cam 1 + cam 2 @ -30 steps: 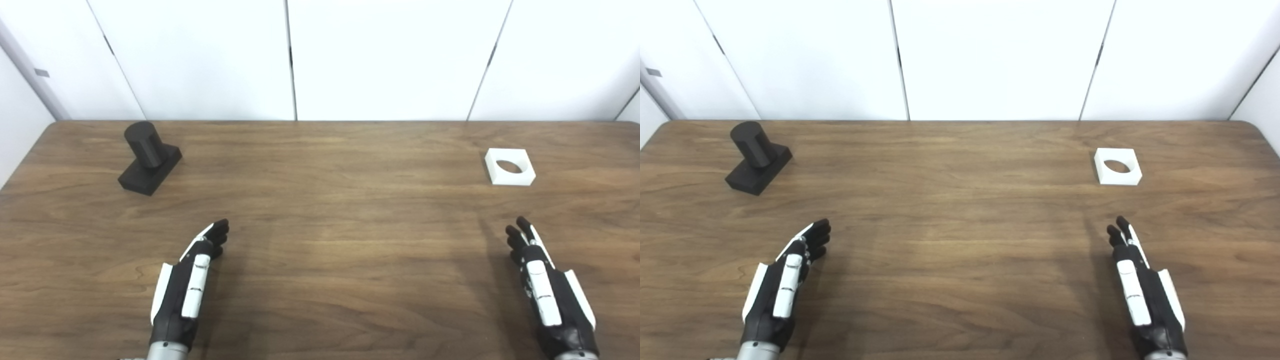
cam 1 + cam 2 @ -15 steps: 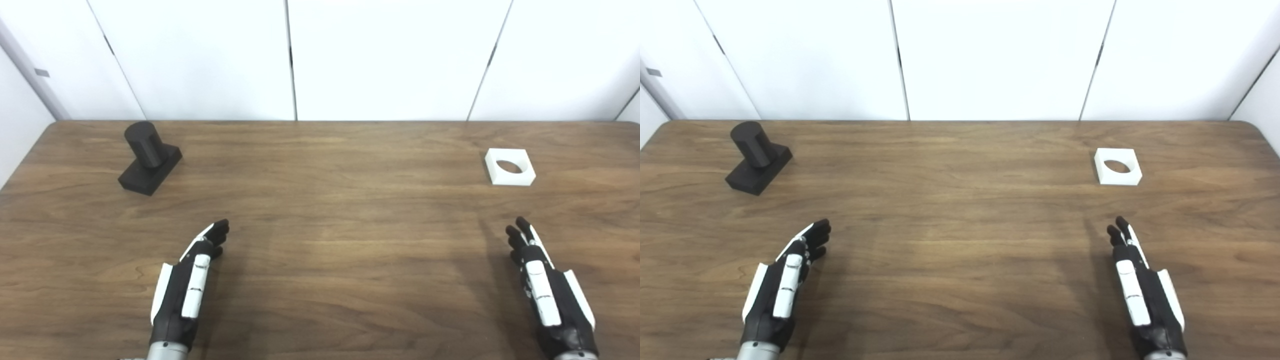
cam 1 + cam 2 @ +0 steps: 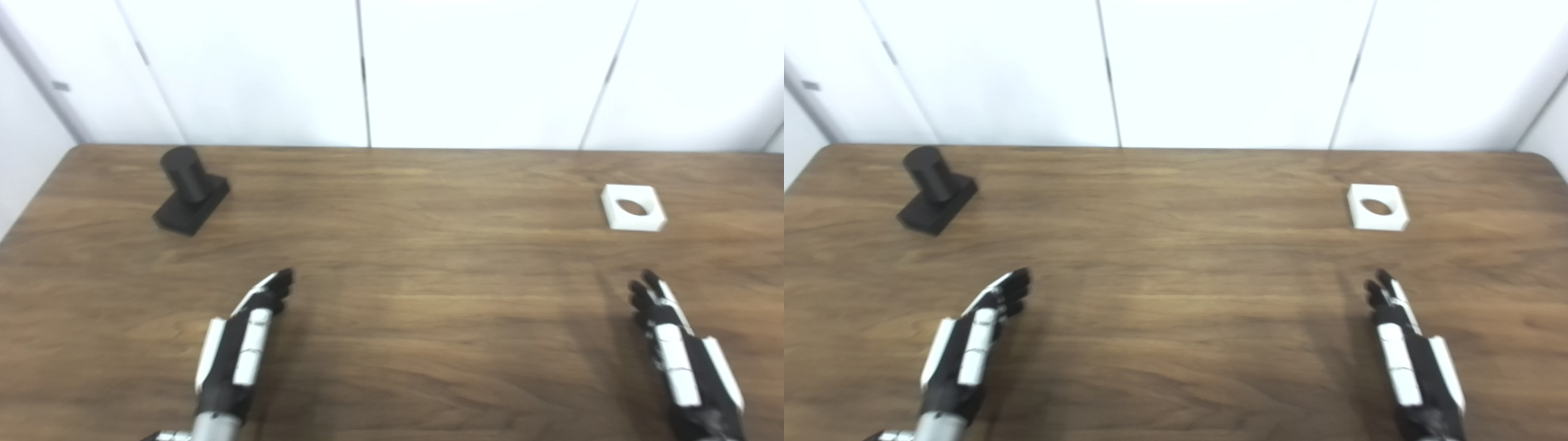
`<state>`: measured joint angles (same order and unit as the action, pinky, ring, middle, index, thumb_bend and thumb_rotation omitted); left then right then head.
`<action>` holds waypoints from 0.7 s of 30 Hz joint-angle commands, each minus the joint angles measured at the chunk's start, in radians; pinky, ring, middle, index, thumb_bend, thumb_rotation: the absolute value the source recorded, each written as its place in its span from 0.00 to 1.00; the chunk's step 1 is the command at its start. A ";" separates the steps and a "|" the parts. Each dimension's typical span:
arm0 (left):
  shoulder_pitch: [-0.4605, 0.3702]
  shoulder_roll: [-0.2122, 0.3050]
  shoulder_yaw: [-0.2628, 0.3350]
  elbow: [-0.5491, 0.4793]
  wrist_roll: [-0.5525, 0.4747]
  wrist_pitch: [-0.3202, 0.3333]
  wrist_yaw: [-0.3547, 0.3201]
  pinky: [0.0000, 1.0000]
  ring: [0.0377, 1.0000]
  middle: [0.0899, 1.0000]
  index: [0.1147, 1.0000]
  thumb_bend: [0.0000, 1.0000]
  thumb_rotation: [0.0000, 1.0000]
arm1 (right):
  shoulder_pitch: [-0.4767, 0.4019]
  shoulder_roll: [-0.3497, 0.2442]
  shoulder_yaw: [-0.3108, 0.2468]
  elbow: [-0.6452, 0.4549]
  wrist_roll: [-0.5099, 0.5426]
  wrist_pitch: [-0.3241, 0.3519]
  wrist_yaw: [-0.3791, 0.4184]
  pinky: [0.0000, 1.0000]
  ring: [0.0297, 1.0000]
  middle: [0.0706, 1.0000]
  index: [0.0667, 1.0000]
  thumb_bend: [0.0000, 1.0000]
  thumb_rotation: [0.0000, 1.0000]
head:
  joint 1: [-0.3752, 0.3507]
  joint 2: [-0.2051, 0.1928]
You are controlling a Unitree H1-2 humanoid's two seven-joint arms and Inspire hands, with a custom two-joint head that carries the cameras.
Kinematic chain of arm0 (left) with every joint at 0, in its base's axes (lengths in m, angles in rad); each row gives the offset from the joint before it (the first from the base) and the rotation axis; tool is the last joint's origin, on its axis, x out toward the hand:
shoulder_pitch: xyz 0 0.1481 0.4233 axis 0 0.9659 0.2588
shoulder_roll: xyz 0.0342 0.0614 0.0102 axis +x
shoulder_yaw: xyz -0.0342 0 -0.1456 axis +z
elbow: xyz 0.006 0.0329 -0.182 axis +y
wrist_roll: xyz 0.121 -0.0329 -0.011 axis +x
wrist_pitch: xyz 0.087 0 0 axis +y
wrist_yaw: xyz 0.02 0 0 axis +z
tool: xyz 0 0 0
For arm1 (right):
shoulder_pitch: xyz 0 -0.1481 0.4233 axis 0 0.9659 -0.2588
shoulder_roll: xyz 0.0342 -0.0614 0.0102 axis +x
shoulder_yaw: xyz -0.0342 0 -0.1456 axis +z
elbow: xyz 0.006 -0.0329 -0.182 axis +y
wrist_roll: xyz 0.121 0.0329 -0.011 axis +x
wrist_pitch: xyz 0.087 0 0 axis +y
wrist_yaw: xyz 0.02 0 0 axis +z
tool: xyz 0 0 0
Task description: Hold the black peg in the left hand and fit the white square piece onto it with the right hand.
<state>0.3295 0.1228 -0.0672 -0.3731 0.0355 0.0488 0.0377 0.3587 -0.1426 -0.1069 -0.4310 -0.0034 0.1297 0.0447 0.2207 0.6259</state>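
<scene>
Resting low over the tabletop (image 3: 392, 294), the left hand (image 3: 240, 349) and right hand (image 3: 683, 361) hold nothing, fingers stretched and seemingly close together, with the black peg (image 3: 190, 190) far beyond the left fingers and the white square piece (image 3: 633, 208) ahead of the right fingers.

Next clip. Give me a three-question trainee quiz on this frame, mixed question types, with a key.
1. True or false: the left hand already holds the peg.
2. Which hand is on the same side of the table as the white piece? A) left B) right
3. Fill in: the white piece has a round ____ in its middle.

Key:
1. False. The peg stands on its base at the far left, apart from both hands.
2. B.
3. Hole.
</scene>
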 commanded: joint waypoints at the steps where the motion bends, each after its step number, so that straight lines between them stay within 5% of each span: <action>1: -0.001 -0.053 -0.009 0.001 0.022 -0.048 0.013 0.87 0.87 0.86 0.81 0.52 0.98 | -0.006 -0.011 -0.015 -0.001 0.015 -0.038 0.001 0.98 0.97 0.96 0.98 0.43 1.00 | 0.028 -0.011; 8: 0.006 -0.065 -0.047 0.025 0.063 -0.067 0.028 0.84 0.88 0.87 0.82 0.53 0.95 | -0.007 -0.034 -0.027 0.025 0.052 -0.043 0.021 1.00 0.99 0.98 0.99 0.50 1.00 | 0.129 -0.072; 12: 0.006 -0.076 -0.060 0.035 0.077 -0.055 0.043 0.85 0.89 0.88 0.83 0.53 0.93 | -0.002 -0.032 -0.034 0.033 0.049 -0.039 0.012 0.95 0.95 0.93 0.94 0.46 1.00 | 0.161 -0.100; 21: 0.005 -0.074 -0.080 0.055 0.072 -0.054 0.057 0.88 0.91 0.89 0.85 0.52 0.92 | -0.006 -0.038 -0.036 0.066 0.072 -0.068 0.025 0.95 0.95 0.92 0.93 0.49 1.00 | 0.175 -0.132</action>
<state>0.3231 0.1183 -0.1301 -0.3217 0.1057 -0.0122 0.0979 0.3531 -0.1691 -0.1356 -0.3685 0.0721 0.0630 0.0691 0.3958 0.4925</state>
